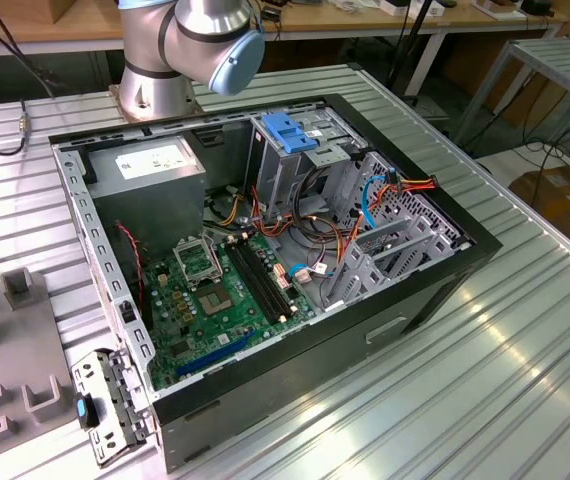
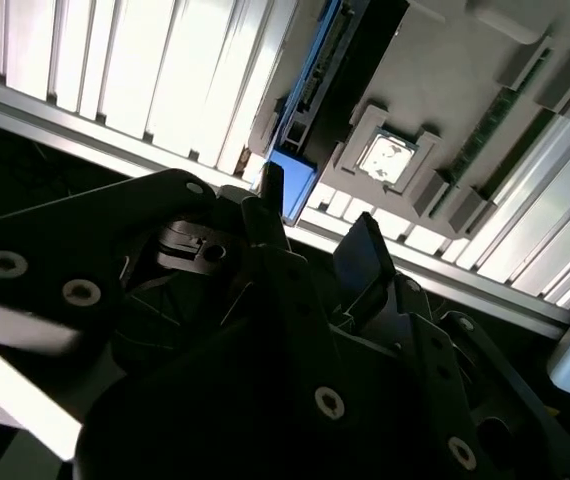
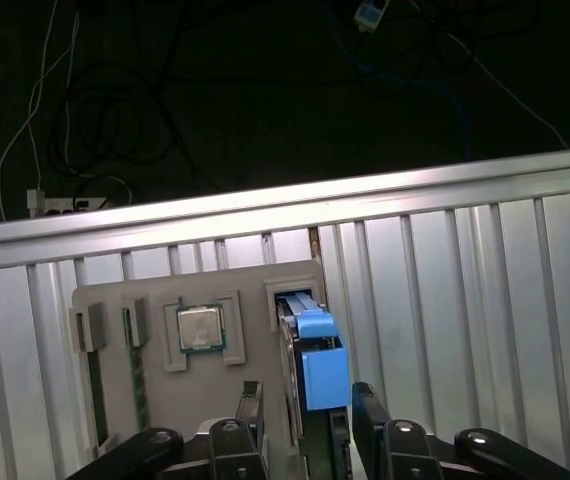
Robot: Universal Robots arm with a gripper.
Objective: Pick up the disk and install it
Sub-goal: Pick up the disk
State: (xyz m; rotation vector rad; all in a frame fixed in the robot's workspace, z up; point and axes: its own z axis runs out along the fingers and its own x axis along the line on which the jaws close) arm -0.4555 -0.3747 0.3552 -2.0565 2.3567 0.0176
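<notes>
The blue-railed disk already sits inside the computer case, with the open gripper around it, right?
No: in the first wrist view the disk stands in a slot of the grey holder, not inside the computer case. The open gripper is indeed around it.

arm [image 1: 190,40]: silver, pale blue joint cap, upper left of exterior view; base bolted down, upper links run off the top edge
gripper [image 3: 307,395]: black, two-finger, seen in both wrist views [image 2: 315,215]
fingers [image 2: 268,190]: straight, parallel, spread with a clear gap
</notes>
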